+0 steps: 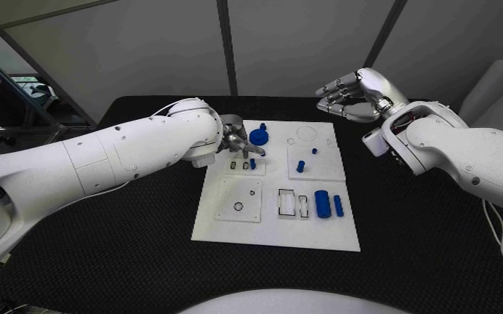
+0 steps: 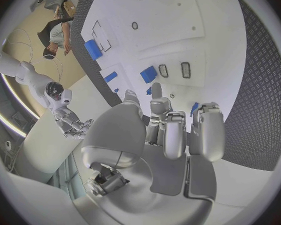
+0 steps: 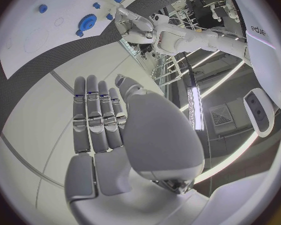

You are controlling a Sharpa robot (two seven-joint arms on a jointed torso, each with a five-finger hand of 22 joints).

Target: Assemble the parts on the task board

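White arms, silver hands.
The left arm (image 1: 105,158), entering from the picture's left edge, has a smooth glossy white shell dotted with small dark screws and a thin white cable near its wrist. The right arm (image 1: 451,150), at the right edge, matches it. The left hand (image 2: 172,130) and right hand (image 3: 106,120) are silver metal with segmented fingers.

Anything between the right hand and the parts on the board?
Nothing visible. The right hand hangs off the task board, past its far right corner; only bare board lies between it and the blue parts.

White task board (image 1: 275,232), blue parts (image 1: 323,203), black table (image 1: 419,241), silver fingers (image 1: 337,97).
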